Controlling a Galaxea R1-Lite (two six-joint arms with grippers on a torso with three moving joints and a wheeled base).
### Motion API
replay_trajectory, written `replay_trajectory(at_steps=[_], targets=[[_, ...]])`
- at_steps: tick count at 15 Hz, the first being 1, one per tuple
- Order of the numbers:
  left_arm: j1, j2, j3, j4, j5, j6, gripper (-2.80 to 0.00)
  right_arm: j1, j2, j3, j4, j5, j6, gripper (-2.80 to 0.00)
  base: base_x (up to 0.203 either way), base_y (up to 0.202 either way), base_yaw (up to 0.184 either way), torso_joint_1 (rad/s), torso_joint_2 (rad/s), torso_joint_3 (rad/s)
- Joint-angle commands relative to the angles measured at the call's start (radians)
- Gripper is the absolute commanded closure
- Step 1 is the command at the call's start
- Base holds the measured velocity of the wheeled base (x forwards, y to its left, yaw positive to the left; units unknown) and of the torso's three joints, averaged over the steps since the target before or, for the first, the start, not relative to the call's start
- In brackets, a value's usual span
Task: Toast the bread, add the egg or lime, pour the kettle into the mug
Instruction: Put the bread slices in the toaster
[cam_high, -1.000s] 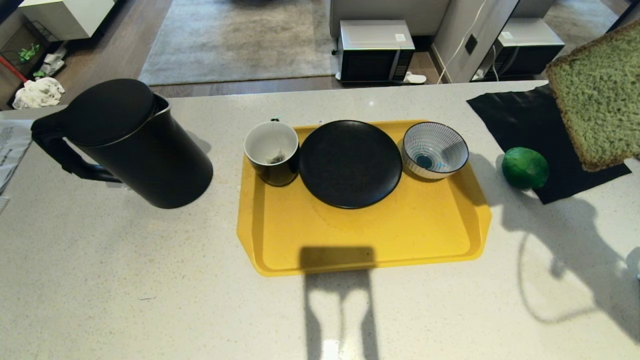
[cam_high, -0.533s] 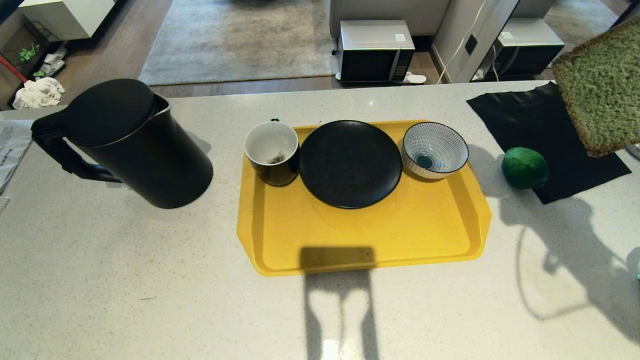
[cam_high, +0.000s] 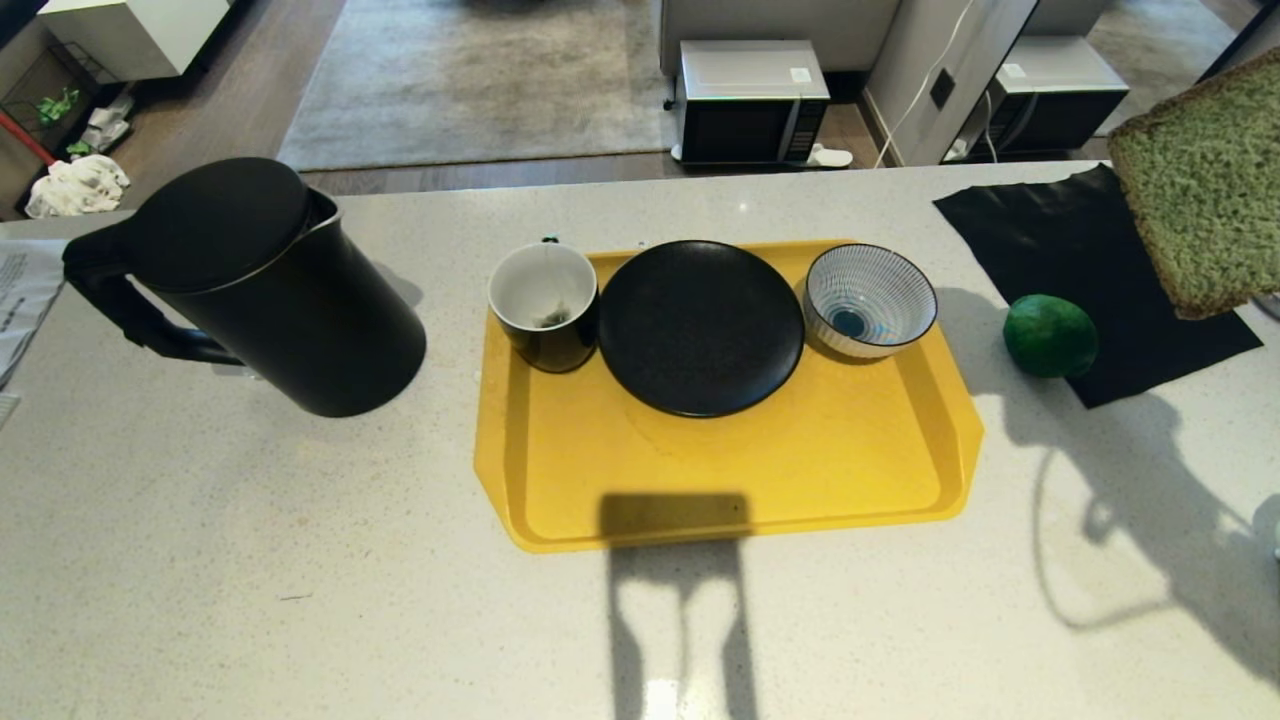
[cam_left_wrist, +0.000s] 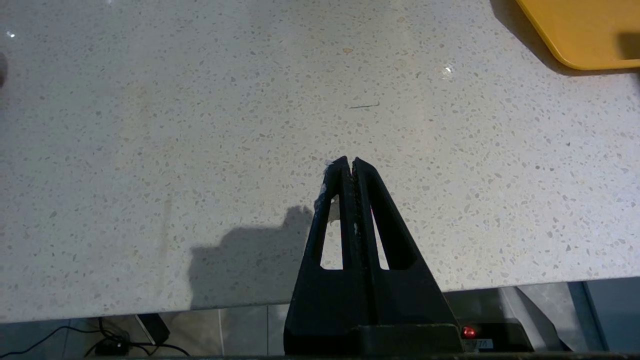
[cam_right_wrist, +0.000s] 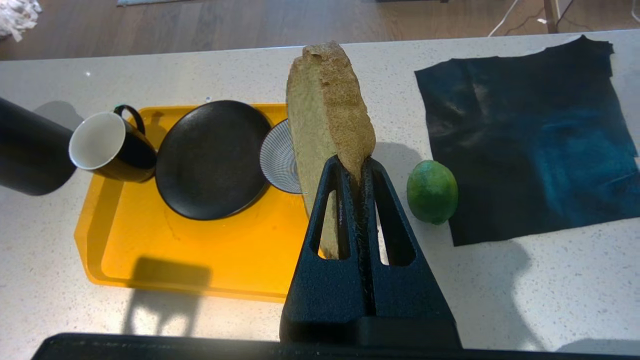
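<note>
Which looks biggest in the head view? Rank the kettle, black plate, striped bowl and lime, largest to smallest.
1. kettle, though it stands nearer the camera, so its lead is exaggerated
2. black plate
3. striped bowl
4. lime

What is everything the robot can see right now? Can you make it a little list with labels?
bread: green slice pinched upright in the right end effector, held in the air
left end effector: shut, empty, above bare counter
lime: on the counter at the black cloth's edge
tray: yellow, holding mug, black plate, striped bowl
kettle: black, lid on, left of tray
egg: not in view
</note>
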Motion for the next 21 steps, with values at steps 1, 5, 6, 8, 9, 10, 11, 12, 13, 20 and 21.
replay_trajectory(at_steps=[1, 5, 6, 8, 9, 10, 11, 12, 13, 20, 21], targets=[[0.000, -0.001, 0.015, -0.002, -0.001, 0.003, 0.00, 0.000, 0.002, 0.000, 0.002, -0.004, 0.001, 0.00, 0.000, 0.000, 0.000, 0.000, 0.00, 0.000], [0.000, -0.001, 0.015, -0.002, 0.000, 0.003, 0.00, 0.000, 0.003, 0.009, 0.000, -0.007, 0.001, 0.00, 0.000, 0.000, 0.000, 0.000, 0.00, 0.000], [0.000, -0.001, 0.015, -0.002, 0.000, 0.003, 0.00, 0.000, 0.005, 0.008, -0.001, -0.007, 0.002, 0.00, 0.000, 0.000, 0.000, 0.000, 0.00, 0.000], [0.000, -0.001, 0.015, -0.002, -0.001, 0.003, 0.00, 0.000, 0.005, 0.009, -0.001, -0.007, 0.002, 0.00, 0.000, 0.000, 0.000, 0.000, 0.00, 0.000], [0.000, -0.001, 0.015, -0.002, 0.000, 0.003, 0.00, 0.000, 0.005, 0.009, -0.001, -0.007, 0.002, 0.00, 0.000, 0.000, 0.000, 0.000, 0.00, 0.000], [0.000, -0.001, 0.015, -0.002, 0.001, 0.003, 0.00, 0.000, 0.003, 0.011, -0.001, -0.007, 0.002, 0.00, 0.000, 0.000, 0.000, 0.000, 0.00, 0.000], [0.000, -0.001, 0.015, -0.002, 0.001, 0.003, 0.00, 0.000, 0.003, 0.011, -0.001, -0.008, 0.002, 0.00, 0.000, 0.000, 0.000, 0.000, 0.00, 0.000], [0.000, -0.001, 0.015, -0.002, -0.001, 0.003, 0.00, 0.000, 0.003, 0.012, -0.001, -0.013, 0.002, 0.00, 0.000, 0.000, 0.000, 0.000, 0.00, 0.000], [0.000, -0.001, 0.015, -0.002, -0.001, 0.003, 0.00, 0.000, 0.003, 0.015, -0.001, -0.013, 0.002, 0.00, 0.000, 0.000, 0.000, 0.000, 0.00, 0.000], [0.000, -0.001, 0.015, -0.002, 0.000, 0.003, 0.00, 0.000, -0.001, 0.019, 0.000, -0.013, 0.008, 0.00, -0.119, 0.000, 0.000, 0.000, 0.00, 0.002], [0.000, -0.001, 0.015, -0.002, 0.001, 0.003, 0.00, 0.000, -0.001, 0.020, -0.001, -0.013, 0.008, 0.00, -0.196, 0.000, 0.004, 0.000, 0.01, -0.002]])
